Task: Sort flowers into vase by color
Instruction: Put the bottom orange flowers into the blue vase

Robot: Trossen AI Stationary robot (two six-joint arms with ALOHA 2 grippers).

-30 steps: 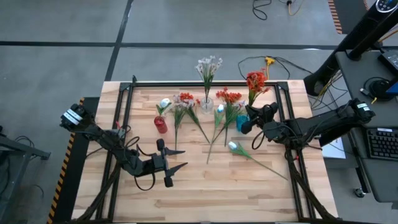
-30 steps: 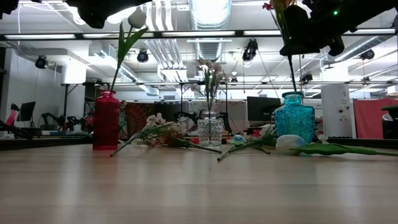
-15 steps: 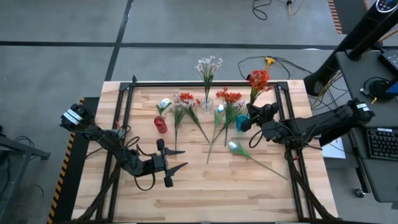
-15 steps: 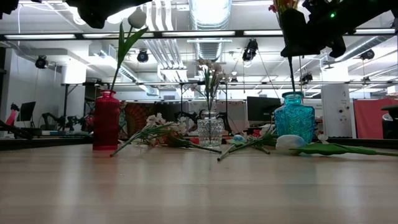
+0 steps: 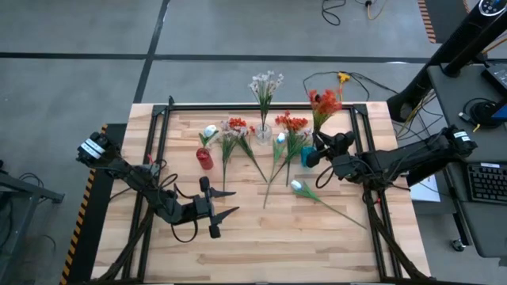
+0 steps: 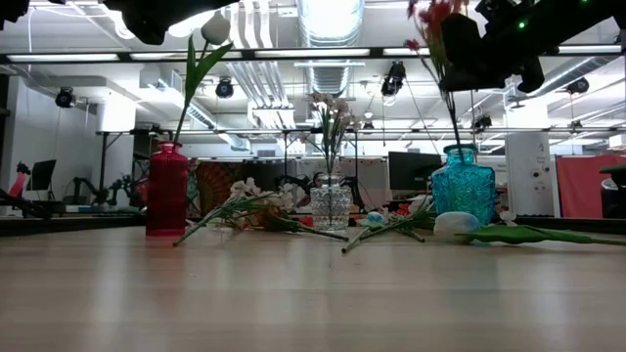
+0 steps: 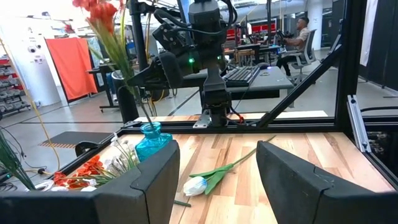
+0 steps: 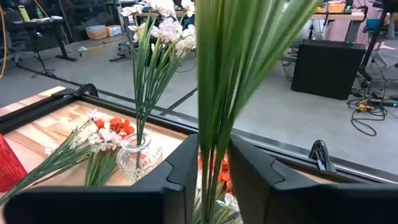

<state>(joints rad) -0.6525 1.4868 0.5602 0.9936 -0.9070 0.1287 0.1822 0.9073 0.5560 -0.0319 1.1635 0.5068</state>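
Your right gripper (image 8: 213, 171) is letting go of the tall orange-red flower stem (image 5: 324, 103), its stalk reaching down into the faceted teal glass vase (image 6: 462, 197) just below: release while it leans and you may tip the vase. The white tulip (image 5: 297, 187) lies on the wooden table (image 5: 261, 245) near that gripper. Your left gripper (image 5: 224, 202), well apart, waits with fingers spread.

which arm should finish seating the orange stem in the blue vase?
Right. The right gripper is letting go of the orange-red stem directly over the blue vase. The left gripper hangs open over bare table.
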